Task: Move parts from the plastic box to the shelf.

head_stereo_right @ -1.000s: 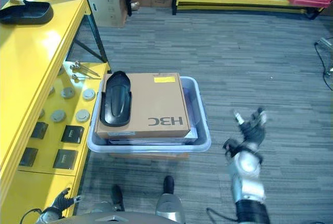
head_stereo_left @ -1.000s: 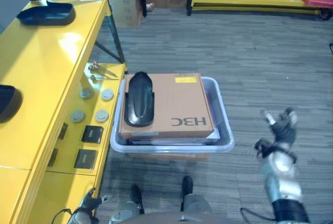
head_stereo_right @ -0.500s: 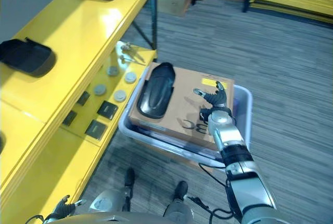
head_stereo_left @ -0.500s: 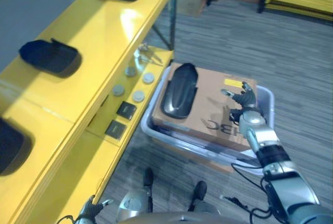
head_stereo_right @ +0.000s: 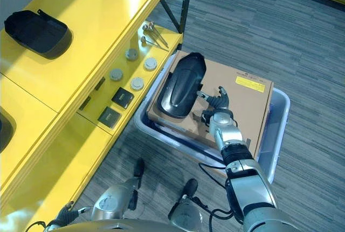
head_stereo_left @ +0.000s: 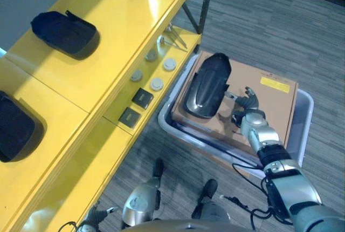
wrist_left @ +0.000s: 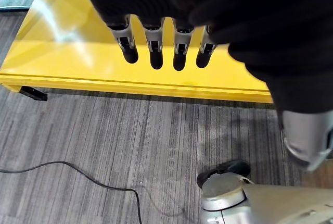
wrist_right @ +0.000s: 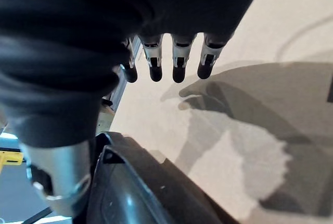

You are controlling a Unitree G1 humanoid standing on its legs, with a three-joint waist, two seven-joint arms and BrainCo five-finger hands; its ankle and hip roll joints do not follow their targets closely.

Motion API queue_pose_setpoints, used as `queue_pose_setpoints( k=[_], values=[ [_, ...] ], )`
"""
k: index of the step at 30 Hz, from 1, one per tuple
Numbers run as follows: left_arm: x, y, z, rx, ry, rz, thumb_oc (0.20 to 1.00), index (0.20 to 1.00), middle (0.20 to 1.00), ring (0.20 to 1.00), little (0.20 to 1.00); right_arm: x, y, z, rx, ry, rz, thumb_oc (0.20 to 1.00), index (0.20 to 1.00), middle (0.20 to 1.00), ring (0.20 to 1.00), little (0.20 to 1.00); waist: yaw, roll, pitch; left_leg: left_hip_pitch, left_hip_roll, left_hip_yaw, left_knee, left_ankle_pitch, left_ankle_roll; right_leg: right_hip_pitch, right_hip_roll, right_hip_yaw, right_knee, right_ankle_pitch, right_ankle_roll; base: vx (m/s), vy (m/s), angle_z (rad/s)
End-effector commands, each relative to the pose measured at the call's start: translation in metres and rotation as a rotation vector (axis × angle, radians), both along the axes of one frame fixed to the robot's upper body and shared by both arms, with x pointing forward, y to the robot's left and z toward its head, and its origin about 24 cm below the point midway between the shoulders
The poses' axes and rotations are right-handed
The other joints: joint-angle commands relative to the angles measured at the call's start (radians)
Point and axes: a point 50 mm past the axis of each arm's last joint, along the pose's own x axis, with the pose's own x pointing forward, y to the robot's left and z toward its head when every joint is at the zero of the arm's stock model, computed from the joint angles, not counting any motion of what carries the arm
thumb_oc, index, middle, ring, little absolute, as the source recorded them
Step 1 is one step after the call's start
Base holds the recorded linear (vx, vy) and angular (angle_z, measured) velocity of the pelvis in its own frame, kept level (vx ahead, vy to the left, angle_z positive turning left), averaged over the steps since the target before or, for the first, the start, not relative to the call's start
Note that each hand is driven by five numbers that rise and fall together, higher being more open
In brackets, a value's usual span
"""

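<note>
Right hand [head_stereo_left: 249, 114] hovers over the carton [head_stereo_left: 268, 100] in the plastic box [head_stereo_left: 303, 129], fingers spread and straight, holding nothing, just beside the black part [head_stereo_left: 207, 84] lying on the carton's shelf-side edge. Two more black parts [head_stereo_left: 63, 29] sit on the yellow shelf [head_stereo_left: 113, 43]. Left hand [wrist_left: 156, 41] hangs low by the shelf, fingers straight, empty.

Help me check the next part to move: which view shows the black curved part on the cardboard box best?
The right eye view: the whole black curved part lies on the cardboard box, with the open right hand just beside it. The left eye view shows much the same. The right wrist view catches one glossy edge.
</note>
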Motion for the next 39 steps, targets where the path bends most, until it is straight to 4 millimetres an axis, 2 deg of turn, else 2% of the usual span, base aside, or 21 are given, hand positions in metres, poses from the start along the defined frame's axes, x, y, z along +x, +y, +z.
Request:
queue_pose_setpoints(
  k=[1,5,11,16,22,25,26,28,39],
  values=[
    [0.004,0.009,0.002,0.021,-0.004,-0.007,1.0,1.0,1.0,1.0,1.0,0.004,-0.017,0.023,-0.084,-0.066,-0.009,1.0,1.0,1.0,1.0,1.0,0.013,0.024,-0.037,-0.03,0.023,-0.038,0.025,-0.013,-0.009,-0.043,-0.018,0.053,0.109,-0.05,0.025,0.0,0.052,0.01],
    [0.007,0.01,0.003,0.028,-0.01,0.004,1.0,1.0,1.0,1.0,1.0,0.01,-0.019,0.026,-0.096,-0.061,-0.012,1.0,1.0,1.0,1.0,1.0,0.027,0.027,-0.026,-0.039,0.017,-0.046,0.033,-0.013,-0.009,-0.045,-0.024,0.046,0.112,-0.049,0.027,-0.02,0.066,0.02],
    [0.005,0.014,0.004,0.031,-0.012,0.002,1.0,1.0,1.0,1.0,1.0,0.024,-0.023,0.051,-0.086,-0.124,-0.034,1.0,1.0,1.0,1.0,1.0,0.06,0.039,-0.013,-0.05,0.006,-0.06,0.03,-0.007,-0.008,-0.045,-0.039,0.022,0.113,-0.045,0.036,-0.03,0.06,0.13],
    [0.003,0.014,0.004,0.024,-0.008,0.002,1.0,1.0,1.0,1.0,1.0,0.025,-0.024,0.056,-0.1,-0.118,-0.035,1.0,1.0,1.0,1.0,1.0,0.067,0.039,-0.018,-0.044,0.001,-0.065,0.026,-0.007,-0.005,-0.043,-0.043,0.016,0.118,-0.048,0.039,0.01,0.034,0.06],
    [0.002,0.012,0.003,0.019,-0.005,-0.005,1.0,1.0,1.0,1.0,1.0,0.025,-0.024,0.048,-0.161,-0.043,-0.007,1.0,1.0,1.0,1.0,1.0,0.07,0.037,-0.019,-0.041,0.001,-0.065,0.026,-0.008,-0.005,-0.041,-0.046,0.014,0.121,-0.049,0.042,0.01,0.011,0.04],
    [0.004,0.012,0.003,0.018,-0.005,-0.005,1.0,1.0,1.0,1.0,1.0,0.022,-0.022,0.034,-0.238,0.05,0.013,1.0,1.0,1.0,1.0,1.0,0.071,0.036,-0.017,-0.043,0.001,-0.066,0.029,-0.009,-0.005,-0.042,-0.046,0.014,0.124,-0.049,0.042,0.0,0.0,0.03],
    [0.005,0.012,0.004,0.019,-0.01,-0.01,1.0,1.0,1.0,1.0,1.0,0.016,-0.024,0.021,-0.328,0.143,0.019,1.0,1.0,1.0,1.0,1.0,0.071,0.034,-0.009,-0.046,0.003,-0.065,0.034,-0.011,-0.006,-0.043,-0.047,0.015,0.125,-0.049,0.042,-0.01,-0.016,0.03],
    [0.007,0.01,0.004,0.02,-0.02,-0.015,1.0,1.0,1.0,1.0,1.0,0.012,-0.028,0.01,-0.391,0.214,0.024,1.0,1.0,1.0,1.0,1.0,0.073,0.034,-0.003,-0.051,0.003,-0.067,0.039,-0.011,-0.005,-0.047,-0.047,0.014,0.127,-0.047,0.042,0.0,0.0,0.0],
    [0.027,0.012,0.01,0.021,-0.074,-0.017,1.0,1.0,1.0,1.0,1.0,0.015,-0.027,0.012,-0.588,0.295,0.041,1.0,1.0,1.0,1.0,1.0,0.086,0.03,0.043,-0.091,-0.006,-0.071,0.056,-0.011,0.0,-0.072,-0.052,0.016,0.134,-0.04,0.045,-0.03,0.002,0.03]
  ],
)
